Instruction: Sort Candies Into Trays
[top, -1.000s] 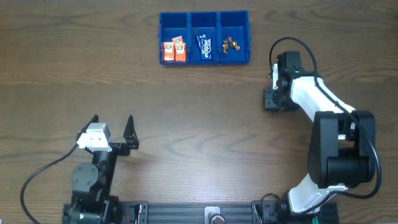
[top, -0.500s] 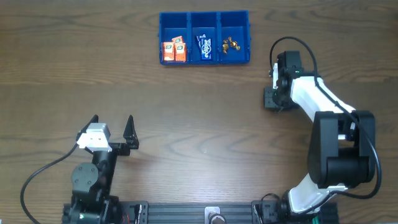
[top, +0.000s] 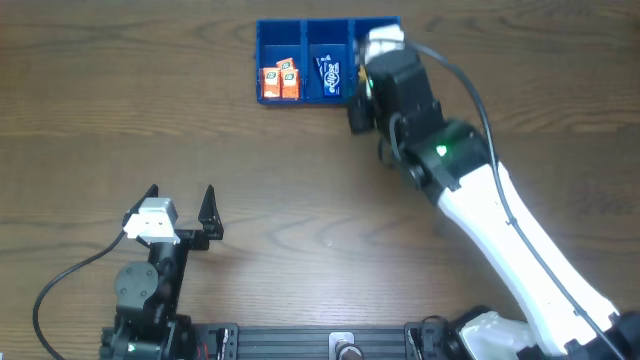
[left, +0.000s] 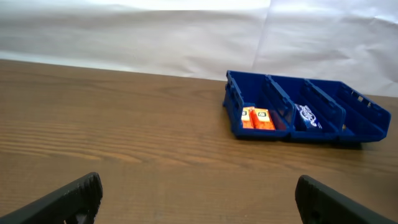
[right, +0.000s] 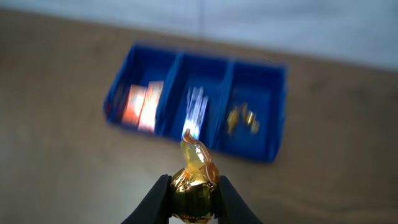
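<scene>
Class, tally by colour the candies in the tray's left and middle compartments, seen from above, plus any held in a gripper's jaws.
Orange candies: 3
Blue candies: 2
Gold candy, in the right gripper: 1
Total: 6

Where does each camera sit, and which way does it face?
Top view: fixed overhead, looking down on the table; both arms show.
Left wrist view: low, facing the blue tray across the table; open left hand shows.
Right wrist view: raised, angled down at the tray; right hand grips a gold-wrapped candy.
Shared: all show the tray's orange candies.
</scene>
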